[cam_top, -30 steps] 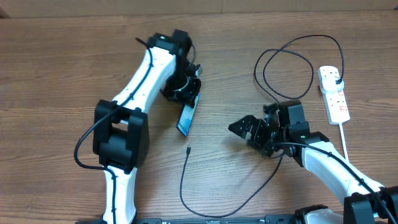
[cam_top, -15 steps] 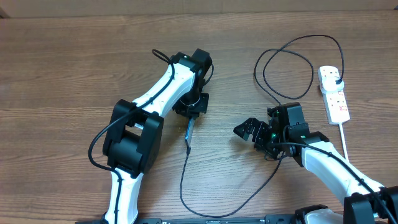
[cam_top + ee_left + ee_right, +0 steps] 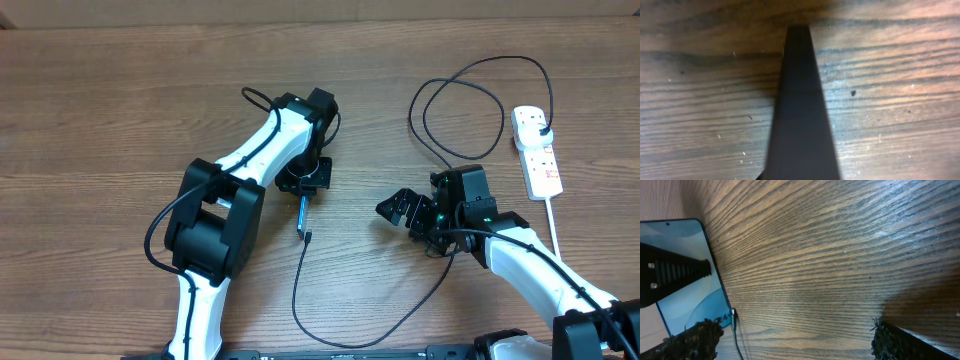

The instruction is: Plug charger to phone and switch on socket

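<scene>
Tipped edge-on since earlier, the phone (image 3: 303,215) sits clamped in the left gripper (image 3: 305,190), long edge beside the tip of the charger (image 3: 733,317); right gripper (image 3: 402,213) waits wide.

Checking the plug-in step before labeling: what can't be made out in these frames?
- Connector tip seated in the phone: right wrist, the port itself isn't in sight; overhead, too small.
- Power strip switches on or off: overhead, too small.
- Left gripper grip: overhead, hidden under its own wrist; left wrist, only a blurred dark wedge.
</scene>
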Motion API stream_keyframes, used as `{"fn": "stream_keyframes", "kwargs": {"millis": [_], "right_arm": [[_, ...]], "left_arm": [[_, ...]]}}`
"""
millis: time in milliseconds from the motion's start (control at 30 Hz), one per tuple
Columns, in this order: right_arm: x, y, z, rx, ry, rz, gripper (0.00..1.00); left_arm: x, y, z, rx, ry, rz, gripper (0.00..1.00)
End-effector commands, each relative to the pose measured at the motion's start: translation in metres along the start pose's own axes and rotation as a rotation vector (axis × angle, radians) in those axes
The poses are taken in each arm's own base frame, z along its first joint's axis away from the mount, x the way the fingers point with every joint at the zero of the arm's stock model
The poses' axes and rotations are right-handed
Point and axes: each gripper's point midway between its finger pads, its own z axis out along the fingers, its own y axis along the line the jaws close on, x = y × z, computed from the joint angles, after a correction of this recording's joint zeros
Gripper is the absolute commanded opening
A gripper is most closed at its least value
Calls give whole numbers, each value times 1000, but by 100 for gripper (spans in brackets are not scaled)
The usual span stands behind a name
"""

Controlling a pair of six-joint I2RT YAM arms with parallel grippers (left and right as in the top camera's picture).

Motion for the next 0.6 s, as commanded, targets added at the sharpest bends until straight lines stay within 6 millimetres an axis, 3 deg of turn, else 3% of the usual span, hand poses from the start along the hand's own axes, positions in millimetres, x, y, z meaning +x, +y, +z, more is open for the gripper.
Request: {"fn": "stream_keyframes", "kwargs": {"millis": [0,167,233,333,567], "right_arm": [[-4,1,-1,2,-14,-11,100],[-3,0,-1,6,-9,-8,100],[-3,0,-1,6,-10,-8,100],[-3,0,-1,6,-10,-8,100],[-3,0,-1,6,-10,-8,100]], "left_arm": [[-4,-19,-26,191,20,0,5],[4,-73,-84,745,108,77,4],[10,-82,-105,901,150,64,4],[18,-81,-117,972,216,7,4],[44,-75,-120,936,364,-104,4]]}}
